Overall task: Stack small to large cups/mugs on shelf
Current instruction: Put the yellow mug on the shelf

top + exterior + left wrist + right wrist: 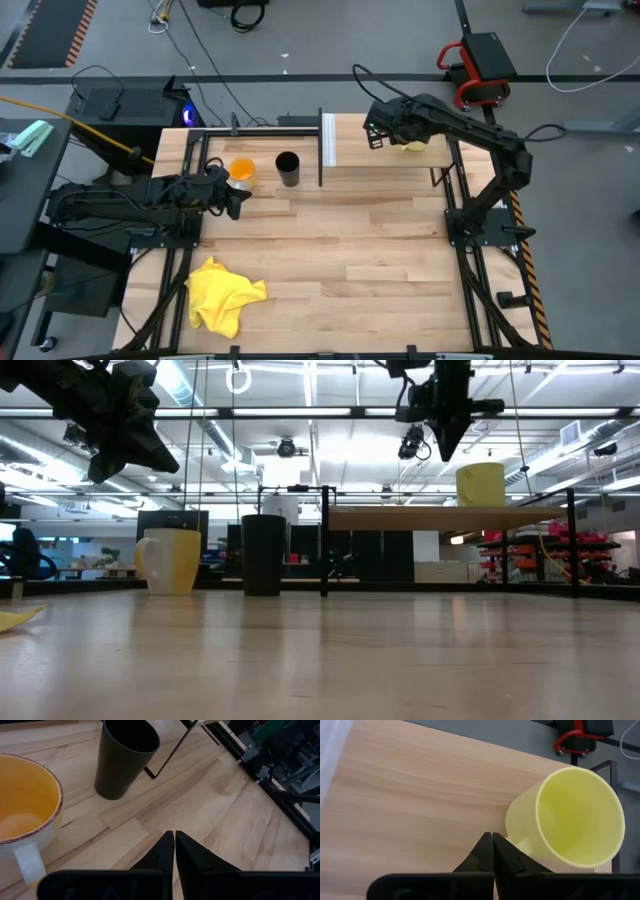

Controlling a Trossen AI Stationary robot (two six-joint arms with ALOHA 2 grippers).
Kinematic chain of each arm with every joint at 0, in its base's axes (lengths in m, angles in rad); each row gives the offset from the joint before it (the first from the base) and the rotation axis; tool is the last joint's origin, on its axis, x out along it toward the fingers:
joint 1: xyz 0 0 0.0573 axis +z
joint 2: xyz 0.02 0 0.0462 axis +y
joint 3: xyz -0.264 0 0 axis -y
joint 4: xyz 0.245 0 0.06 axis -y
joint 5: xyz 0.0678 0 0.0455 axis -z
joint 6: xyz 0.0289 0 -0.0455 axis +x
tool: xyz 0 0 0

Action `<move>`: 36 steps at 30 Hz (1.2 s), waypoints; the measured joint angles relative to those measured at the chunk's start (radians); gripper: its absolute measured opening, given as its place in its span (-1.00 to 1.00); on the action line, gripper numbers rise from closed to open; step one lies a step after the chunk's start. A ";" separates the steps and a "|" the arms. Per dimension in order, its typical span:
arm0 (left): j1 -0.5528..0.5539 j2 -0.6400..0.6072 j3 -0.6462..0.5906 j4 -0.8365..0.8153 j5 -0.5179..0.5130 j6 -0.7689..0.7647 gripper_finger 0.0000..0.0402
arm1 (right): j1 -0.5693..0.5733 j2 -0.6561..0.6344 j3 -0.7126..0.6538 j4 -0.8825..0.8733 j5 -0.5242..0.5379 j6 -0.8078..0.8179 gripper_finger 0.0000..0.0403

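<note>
The yellow-green mug [411, 146] stands upright on the shelf [385, 160], on its right part; in the low view the mug [481, 484] sits on the shelf board [420, 516]. My right gripper [445, 452] hangs shut above the shelf just left of the mug, and its fingertips [492, 840] are beside the mug's handle side [522, 842]. The orange cup [242, 172] and the black cup [288, 168] stand upright on the tabletop left of the shelf's white end panel [328, 140]. My left gripper [236, 201] is shut, raised, just near of the orange cup [20, 815].
A crumpled yellow cloth [222, 293] lies at the table's near left corner. Black shelf legs [324, 540] stand right of the black cup [263, 554]. Bare planks [380, 260] fill the table's middle and near right.
</note>
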 joint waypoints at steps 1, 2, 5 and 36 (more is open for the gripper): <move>0.000 0.000 0.000 0.000 0.000 0.000 -0.90 | -0.004 0.003 0.000 -0.001 -0.004 -0.006 -1.00; 0.000 0.000 0.000 -0.001 0.000 0.000 -0.91 | -0.009 0.004 0.000 -0.005 -0.009 -0.009 -1.00; 0.000 0.000 0.000 -0.001 0.000 0.000 -0.93 | -0.021 0.003 -0.016 -0.015 -0.013 -0.011 -1.00; 0.000 0.000 0.000 -0.015 0.000 0.002 -0.91 | -0.018 0.013 -0.031 -0.049 -0.050 -0.010 -1.00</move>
